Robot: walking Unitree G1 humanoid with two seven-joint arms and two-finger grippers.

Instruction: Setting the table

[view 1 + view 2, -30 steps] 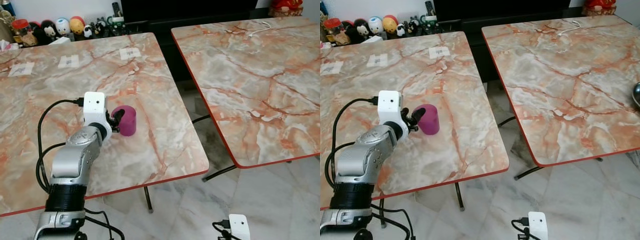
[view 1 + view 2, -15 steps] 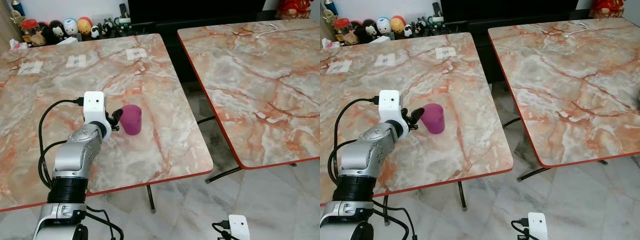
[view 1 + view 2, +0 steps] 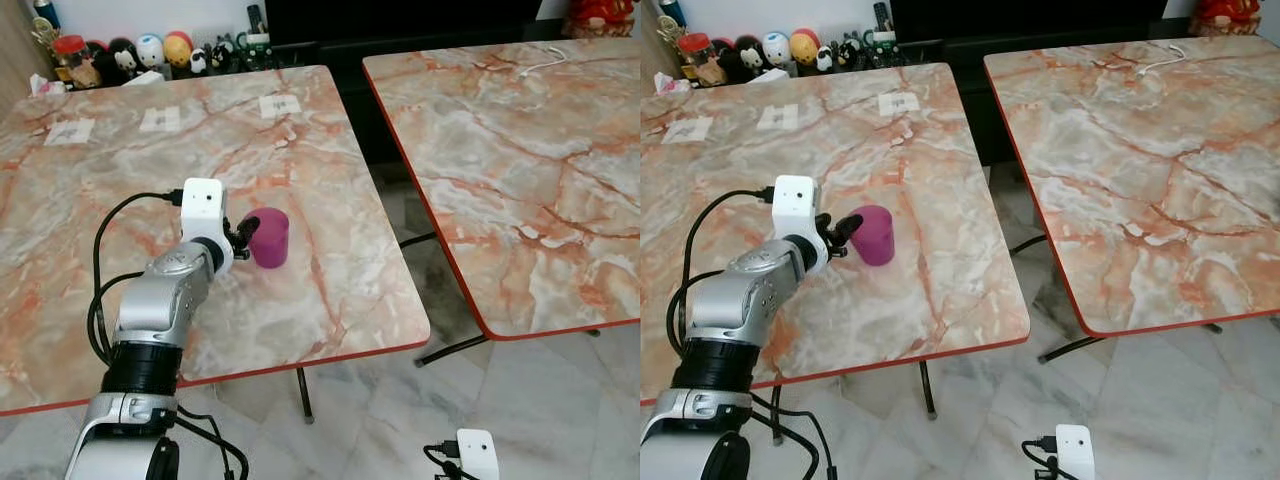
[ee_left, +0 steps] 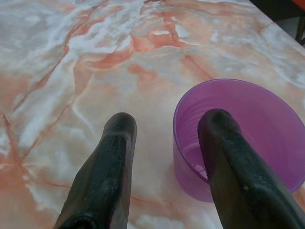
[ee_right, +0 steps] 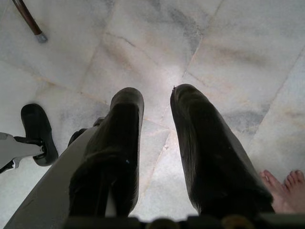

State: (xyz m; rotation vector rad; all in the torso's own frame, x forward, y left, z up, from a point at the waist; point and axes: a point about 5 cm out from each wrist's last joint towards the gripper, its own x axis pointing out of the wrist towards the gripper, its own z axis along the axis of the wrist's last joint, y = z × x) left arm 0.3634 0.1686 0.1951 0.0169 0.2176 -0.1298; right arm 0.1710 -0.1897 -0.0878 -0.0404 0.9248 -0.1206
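Standing upright on the left marble table (image 3: 330, 300), purple cup (image 3: 269, 237) sits toward the near-right part. Left gripper (image 3: 240, 238) at its 9 o'clock, fingers spread, one finger (image 4: 228, 167) against the cup rim, the other beside it, nothing clamped. Right gripper (image 5: 155, 143) hangs over floor tiles (image 5: 228, 38), fingers apart.

- Two square tables with orange-veined marble tops and red edges: left table (image 3: 330, 300), right table (image 3: 520, 200), a narrow gap between them.
- Pale grey marble floor (image 3: 400, 420) near us, catching soft light.
- At the far left, a row of small figurines (image 3: 150, 50) lined up beyond the table.
- A dark cabinet (image 3: 400, 20) stands far behind.
- A white cable (image 3: 545, 62) lies on the right table's far edge.
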